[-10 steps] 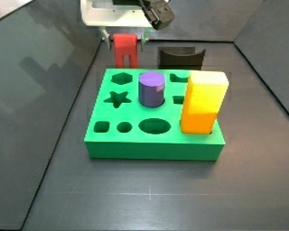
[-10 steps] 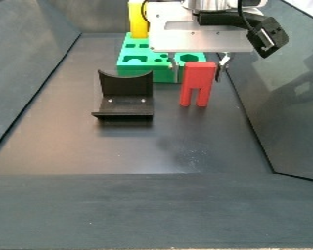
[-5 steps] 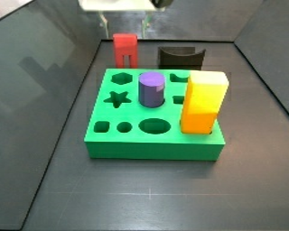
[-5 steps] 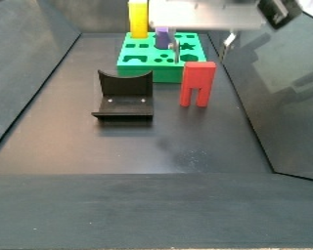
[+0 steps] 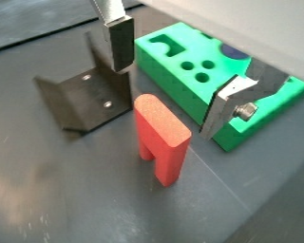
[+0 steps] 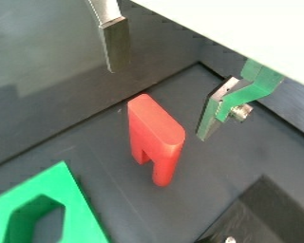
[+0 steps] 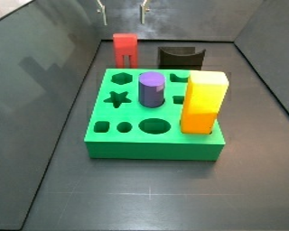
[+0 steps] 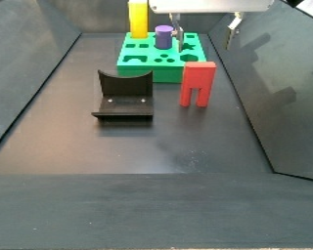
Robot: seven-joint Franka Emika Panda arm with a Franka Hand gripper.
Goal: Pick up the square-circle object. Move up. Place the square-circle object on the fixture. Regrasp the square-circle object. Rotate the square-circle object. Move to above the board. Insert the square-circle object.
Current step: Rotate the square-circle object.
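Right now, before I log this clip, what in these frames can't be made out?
- Gripper: both side views cut its body off at the top edge; in one only the fingers show.
- Red peg: its base is hidden behind the green board in a side view.
- Black fixture: partly hidden behind the board in that view.
- Board holes: the purple cylinder and yellow block cover theirs.

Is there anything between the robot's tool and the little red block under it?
No, just empty air. In both wrist views the open tool hangs above the small red block peg, which stands alone on the dark floor.
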